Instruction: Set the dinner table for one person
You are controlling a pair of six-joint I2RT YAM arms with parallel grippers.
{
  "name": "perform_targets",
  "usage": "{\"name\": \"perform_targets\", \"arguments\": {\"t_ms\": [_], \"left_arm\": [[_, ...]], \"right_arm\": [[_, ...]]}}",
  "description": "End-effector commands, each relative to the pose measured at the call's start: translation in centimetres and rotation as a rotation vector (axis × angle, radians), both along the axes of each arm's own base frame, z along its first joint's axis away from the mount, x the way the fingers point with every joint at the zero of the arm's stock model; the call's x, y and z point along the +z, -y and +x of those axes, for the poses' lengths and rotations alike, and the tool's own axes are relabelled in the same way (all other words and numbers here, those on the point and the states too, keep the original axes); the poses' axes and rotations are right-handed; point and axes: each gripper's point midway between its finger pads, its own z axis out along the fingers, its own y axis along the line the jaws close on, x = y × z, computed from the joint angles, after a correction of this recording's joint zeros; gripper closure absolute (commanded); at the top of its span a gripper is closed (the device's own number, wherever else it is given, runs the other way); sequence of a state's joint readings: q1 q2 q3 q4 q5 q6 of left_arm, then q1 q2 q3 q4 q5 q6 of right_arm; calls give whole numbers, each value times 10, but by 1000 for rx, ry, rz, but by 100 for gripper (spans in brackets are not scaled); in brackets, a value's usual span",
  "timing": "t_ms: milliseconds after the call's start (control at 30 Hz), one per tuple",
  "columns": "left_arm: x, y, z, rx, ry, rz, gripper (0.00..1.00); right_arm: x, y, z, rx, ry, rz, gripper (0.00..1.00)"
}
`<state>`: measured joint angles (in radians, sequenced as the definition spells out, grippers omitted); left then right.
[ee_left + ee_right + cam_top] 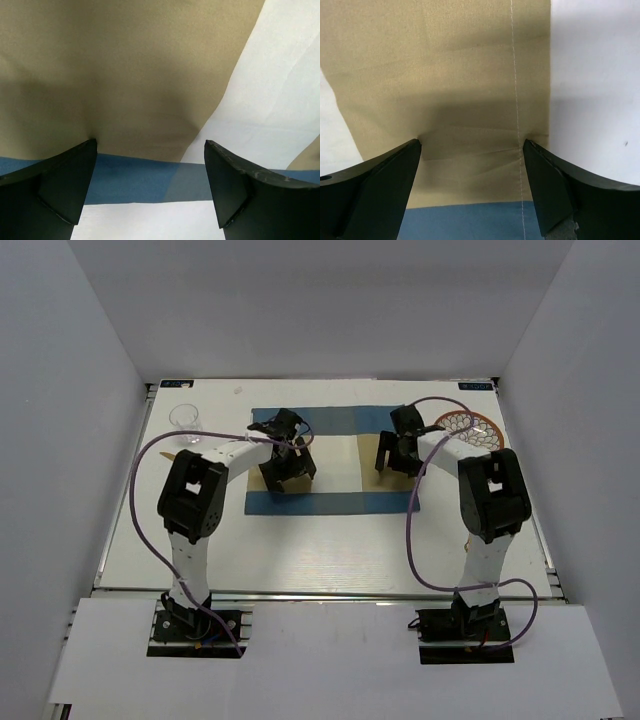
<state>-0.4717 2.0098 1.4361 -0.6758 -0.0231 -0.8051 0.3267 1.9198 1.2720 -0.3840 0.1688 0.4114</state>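
You have both claws down on the placemat (338, 465). It lies on the dinner table (320, 550), in the middle and nearer to the far edge. The L gripper (150, 145) is released, jaws wide apart. Its tips seem to rest one on the beige cloth, one on the white, just above a blue band, w/ a small wrinkle between them. The R gripper (471, 142) is released too. Its tips are on the beige strip at the mat's right side, near the stitched seam, and bare table shows beside it. Neither claw grasps anything.

I judge the step is to flatten or square the mat before the dishes come. To do it well:
- Press only lightly, tips flat.
- Draw L and R outward at the same time, so the folds go out and the cloth does not bunch.
- Check the mat edge runs parallel w/ the near edge of the table.
- Lift straight up afterwards, w/o dragging.

The glass (185, 418) stands near the far left corner and the plate (470, 428) near the far right corner. Don't knock them w/ the arms.
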Motion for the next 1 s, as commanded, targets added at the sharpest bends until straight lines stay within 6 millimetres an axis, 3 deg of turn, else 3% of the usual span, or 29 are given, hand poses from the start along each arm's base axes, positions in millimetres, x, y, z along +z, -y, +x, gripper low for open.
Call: {"name": "perform_targets", "arguments": {"t_ms": [0,33,133,233,567,767,967], "left_arm": [[-29,-23,17,47,-18,116,2],[-27,-18,34,35,-1,123,2],[-31,-21,47,34,-27,161,2],[-14,-18,64,40,17,147,2],[0,-10,59,42,61,65,2],[-2,-11,56,42,50,68,2],[15,-12,63,41,81,74,2]], "right_arm": [[-23,22,1,-37,-77,-123,11],[-17,20,9,-37,-74,-122,11],[-19,14,18,-30,-75,-112,11],[-17,11,27,-28,-62,-99,11],[-20,2,56,16,-45,-112,11],[-17,1,53,13,-45,-98,11],[-7,-4,43,-1,-26,-44,11]]}}
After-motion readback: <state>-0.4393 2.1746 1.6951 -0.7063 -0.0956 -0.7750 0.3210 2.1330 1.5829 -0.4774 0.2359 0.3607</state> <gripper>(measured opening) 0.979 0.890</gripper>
